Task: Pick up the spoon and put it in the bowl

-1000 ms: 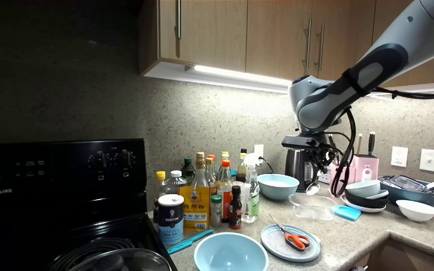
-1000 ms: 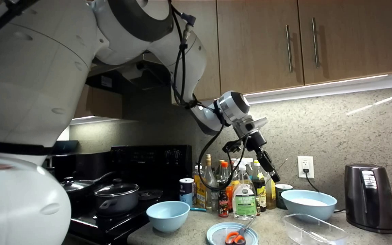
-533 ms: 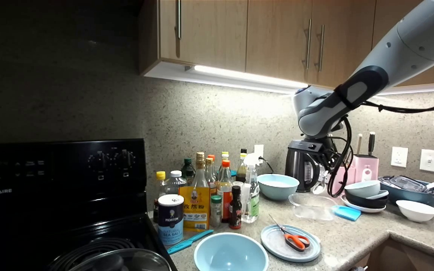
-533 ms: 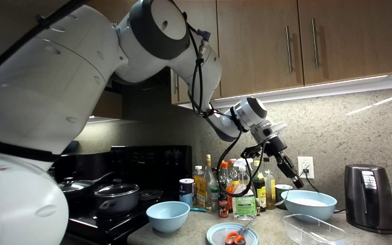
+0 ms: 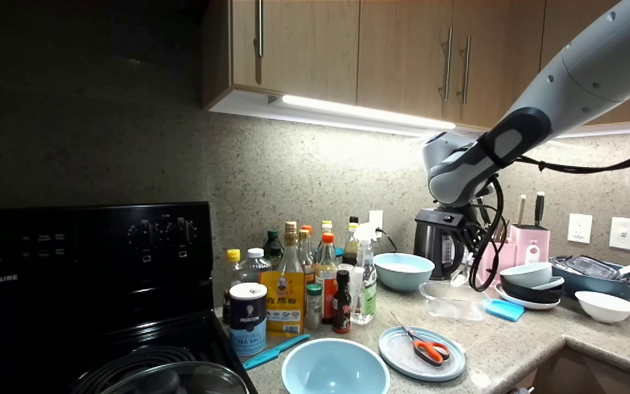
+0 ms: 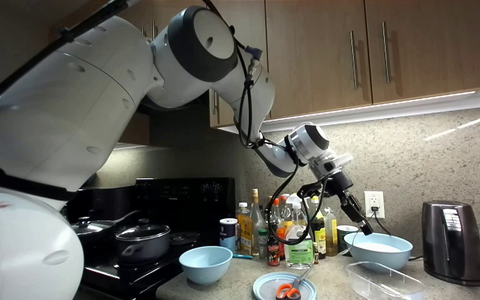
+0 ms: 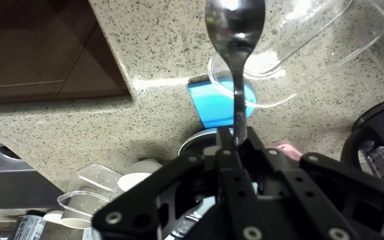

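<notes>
The gripper [image 7: 238,138], narrowed on the handle, is holding the spoon [image 7: 237,56], whose head is pointing away from it in the wrist view. The spoon is hanging above the tabletop [image 5: 503,350], near the far bowl [image 5: 404,278] but outside it, with the kettle [image 6: 452,250] standing to that bowl's right. The pick-up is apparently complete, and the carry is presumably in hand. The task sentence is not specifying one bowl among several; the far bowl, standing beside the kettle, is looking the likelier target. In that case the next move is calling for a short carry over to that bowl, then a lowering past the rim before release.

Of the containers, the near bowl is showing a bare inner wall. The far bowl is showing a pale area inside; the views are not settling whether it is contents or glare. A pale blue plate [image 5: 398,358] is bearing the scissors. At right, a blue basin [image 5: 594,283] is holding lid-like pieces [image 5: 588,266]; to its left, a pale bowl [image 5: 527,274] is resting over a black bowl [image 5: 534,294].
</notes>
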